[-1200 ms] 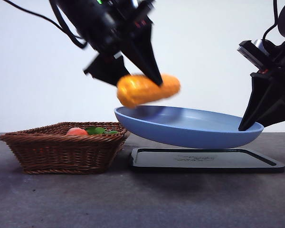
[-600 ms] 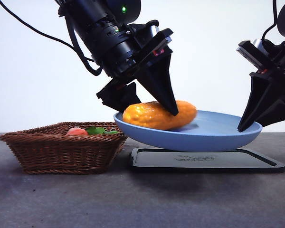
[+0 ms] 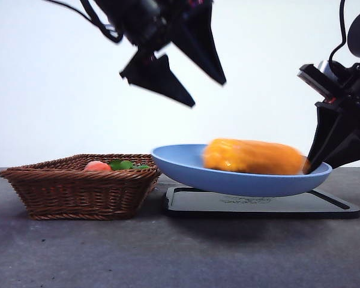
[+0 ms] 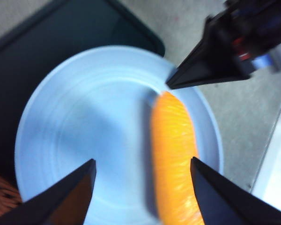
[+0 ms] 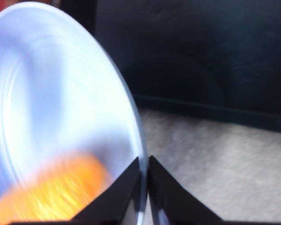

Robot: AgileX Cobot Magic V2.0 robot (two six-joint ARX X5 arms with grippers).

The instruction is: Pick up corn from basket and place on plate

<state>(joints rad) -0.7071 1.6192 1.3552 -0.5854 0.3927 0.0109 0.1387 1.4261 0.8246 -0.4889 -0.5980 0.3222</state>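
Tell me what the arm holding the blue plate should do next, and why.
Probably lower it level onto the flat black tray. The right gripper is shut on the rim of the round light-blue plastic plate, held tilted above the tray, and the orange-yellow corn cob lies against the low side. The left gripper is open above.

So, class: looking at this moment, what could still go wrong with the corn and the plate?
The plate is held tilted above the black tray only by the right gripper pinching its rim, so it could slip or tip. The corn lies loose and blurred near that rim, so it may roll off. The left gripper is open above.
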